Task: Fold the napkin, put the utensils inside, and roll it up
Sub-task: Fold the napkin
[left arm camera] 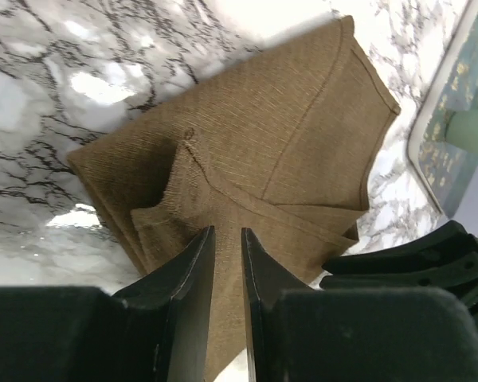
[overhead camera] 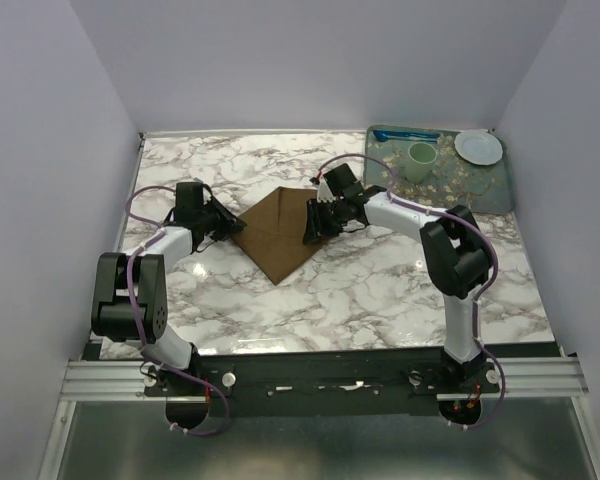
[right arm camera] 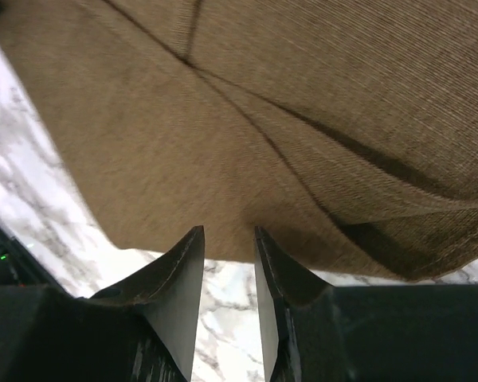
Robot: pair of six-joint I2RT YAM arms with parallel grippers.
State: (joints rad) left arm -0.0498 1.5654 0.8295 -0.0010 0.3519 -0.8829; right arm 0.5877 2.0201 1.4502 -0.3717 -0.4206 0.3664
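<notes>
The napkin [overhead camera: 278, 238] lies flat on the marble table [overhead camera: 380, 290] between the two pincers, turned so that one corner points toward the arm bases. It looks already partly folded, since layered flaps and stitched hems cross its upper face.

The left pincer [left arm camera: 228, 267] sits low at the napkin's left edge, its fingers drawn close with only a narrow slot between them. Nothing fills that slot. Brown cloth shows through it, and just ahead of the tips a small ridge of fabric stands up from the top layer. Whether the tips are pressing on the cloth or are just clear of it is hard to say from this angle.

The right pincer [right arm camera: 227, 255] is at the opposite edge, also narrowly parted and holding nothing. The cloth's border runs just beyond its fingertips, with bare marble under the gap.

The cloth is light, limp and a little coarse. It will sag and drag rather than keep a shape, and a pinch may lift only the upper layer. My judgement is that the best hold is at a corner or a hemmed edge, where the thickness gives the fingers something to bite, with both sides lifted together so the fold stays square.

Well beyond the right pincer stands a patterned tray [overhead camera: 500, 190] with a pale green cup [overhead camera: 420, 160] and a bright blue utensil [overhead camera: 405, 135].
</notes>
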